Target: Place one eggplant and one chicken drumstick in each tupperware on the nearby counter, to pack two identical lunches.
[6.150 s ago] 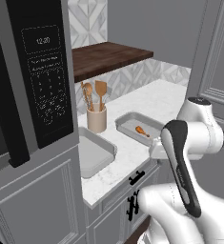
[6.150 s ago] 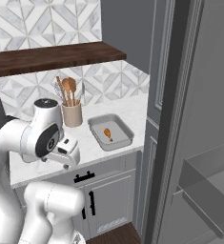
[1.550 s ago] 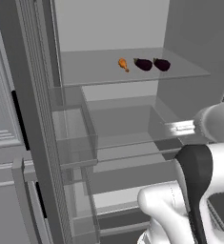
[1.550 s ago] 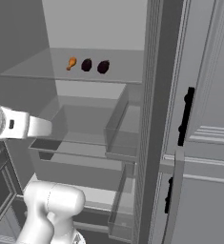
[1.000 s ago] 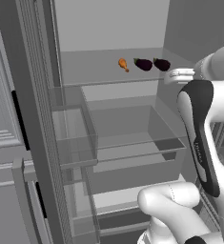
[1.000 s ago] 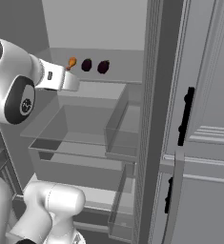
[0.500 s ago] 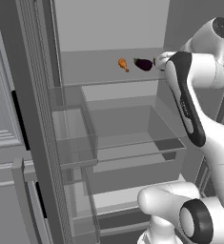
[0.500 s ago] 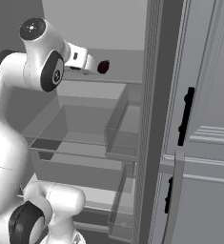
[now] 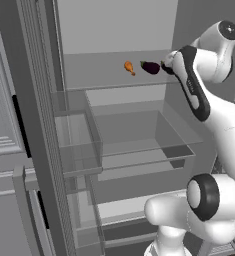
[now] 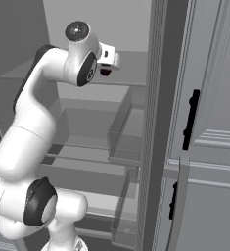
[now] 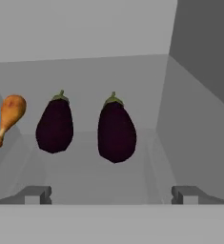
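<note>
**A:** Where's the food kept?

**B:** On the fridge's upper shelf (image 9: 109, 82). Two eggplants are lined up toward its right end, the right eggplant (image 11: 116, 129) just beside the left eggplant (image 11: 55, 126), not touching. A chicken drumstick (image 11: 7, 117) is parked left of those (knuckle end down in the hand view).

**A:** And the claw?

**B:** The gripper (image 11: 111, 194) is held in front of the right eggplant, fingers spread wide, nothing gripped.
</note>
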